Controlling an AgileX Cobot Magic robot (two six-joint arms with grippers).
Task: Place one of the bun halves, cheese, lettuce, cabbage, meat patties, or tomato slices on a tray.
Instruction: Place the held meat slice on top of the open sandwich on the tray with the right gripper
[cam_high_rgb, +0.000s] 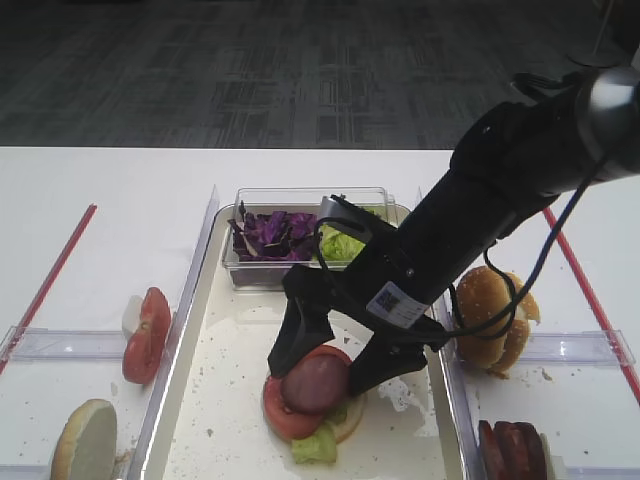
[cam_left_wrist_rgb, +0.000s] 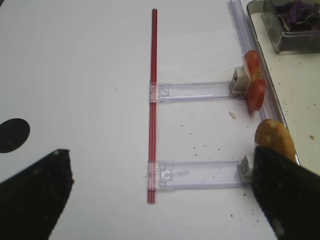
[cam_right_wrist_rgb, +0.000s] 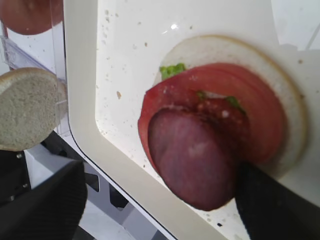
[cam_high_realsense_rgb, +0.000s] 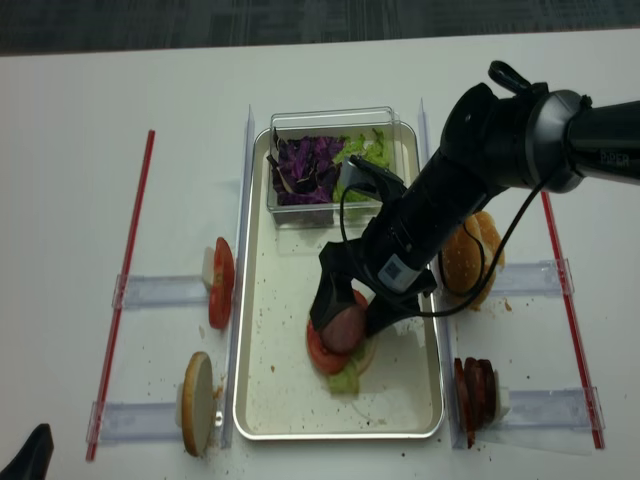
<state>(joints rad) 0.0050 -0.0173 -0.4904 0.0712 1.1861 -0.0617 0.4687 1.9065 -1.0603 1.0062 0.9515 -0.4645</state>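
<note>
On the cream tray (cam_high_rgb: 225, 385) lies a stack: a bun half (cam_right_wrist_rgb: 292, 107) cut face up, lettuce (cam_right_wrist_rgb: 172, 70), a tomato slice (cam_right_wrist_rgb: 225, 100) and on top a meat patty (cam_right_wrist_rgb: 192, 160). My right gripper (cam_high_rgb: 332, 362) stands open over this stack, one finger on each side of the patty (cam_high_rgb: 315, 383). The right finger (cam_right_wrist_rgb: 275, 205) is at the patty's edge, while the left finger (cam_right_wrist_rgb: 45, 205) hangs inside the tray's rim. My left gripper (cam_left_wrist_rgb: 160, 200) is open over bare table with nothing between its fingers.
A clear box (cam_high_rgb: 300, 195) at the tray's far end holds cabbage (cam_high_rgb: 272, 235) and lettuce (cam_high_rgb: 340, 243). Left racks hold tomato slices (cam_high_rgb: 145, 335) and a bun half (cam_high_rgb: 85, 440). Right racks hold bun halves (cam_high_rgb: 490, 315) and meat patties (cam_high_rgb: 515, 448). Red strips (cam_high_rgb: 50, 275) lie along the racks' outer ends.
</note>
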